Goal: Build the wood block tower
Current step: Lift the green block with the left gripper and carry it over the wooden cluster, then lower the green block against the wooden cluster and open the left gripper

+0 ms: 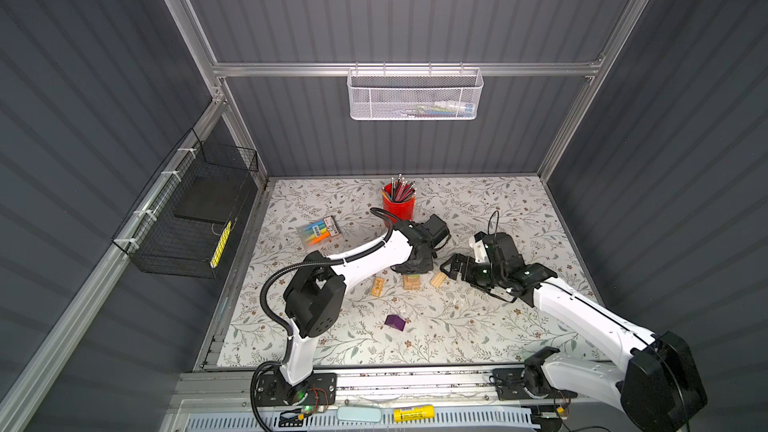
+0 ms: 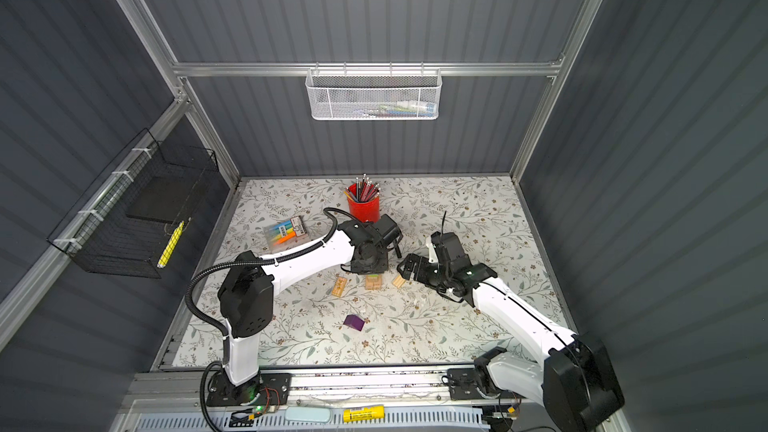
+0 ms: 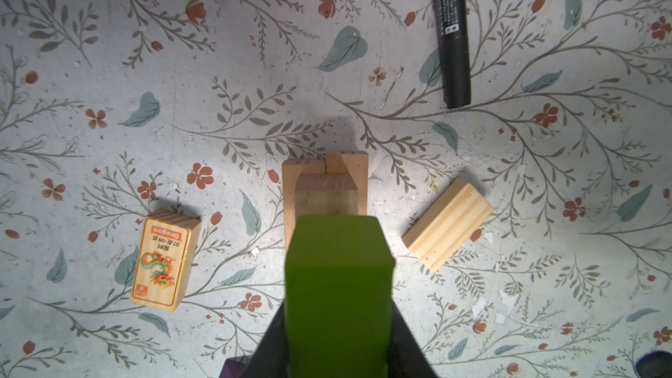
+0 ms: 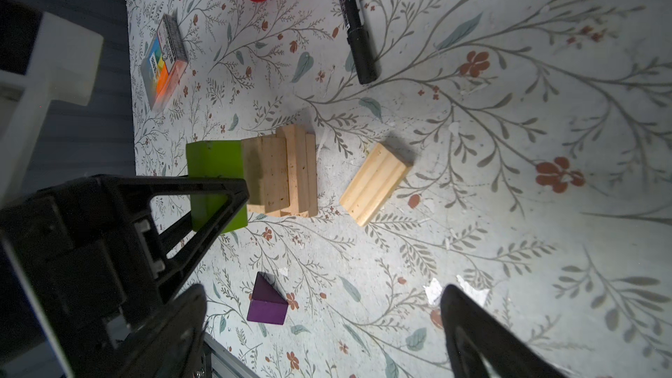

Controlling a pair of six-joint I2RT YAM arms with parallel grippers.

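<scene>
Lime-green block [image 3: 338,267] is pinched in the narrowly parted jaws of the left gripper [image 3: 338,329], directly over the wood block tower [image 3: 325,190], a short stack of tan bricks; whether they touch cannot be told. Released off-centre or tilted, it could slide off or shove the stack askew. Right gripper [image 1: 451,268], spread wide and empty, hovers near the tower by a grooved block [image 3: 447,223]; a sideways sweep could topple it.

surface: floral table [image 1: 478,326] | on it: red cup [image 1: 400,207]; highlighter pack [image 1: 319,232]; marker [image 4: 358,41]; wood blocks [image 3: 447,223]; purple block [image 1: 395,322]

top views: high, looking down, far | wrist views: close, downward | shared: wood block tower [image 3: 325,190]
</scene>
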